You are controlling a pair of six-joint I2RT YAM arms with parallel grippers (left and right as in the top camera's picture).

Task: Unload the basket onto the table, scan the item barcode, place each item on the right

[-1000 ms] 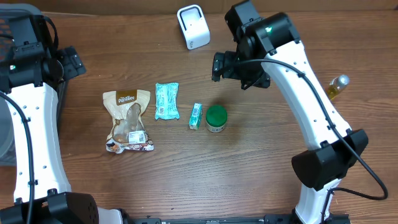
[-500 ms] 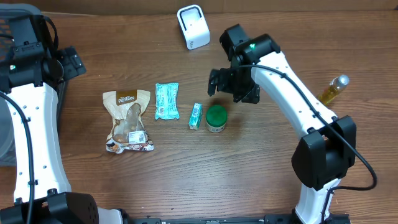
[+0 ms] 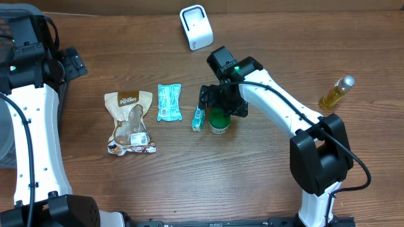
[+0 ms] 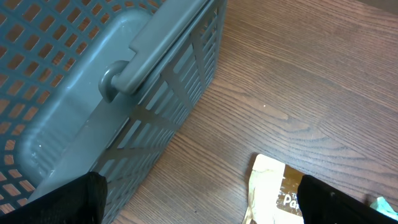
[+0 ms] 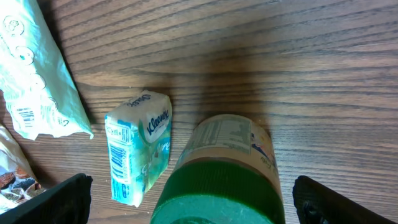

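Newly lowered, right fingers [image 5: 339, 200] hover wide over the green-lidded jar [image 5: 224, 168], rigid, likely light, best pinched across its sides.

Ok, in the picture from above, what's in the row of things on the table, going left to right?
Brown snack bag → teal packet → small tissue pack → green-lidded jar → yellow bottle, off by itself on the far right.
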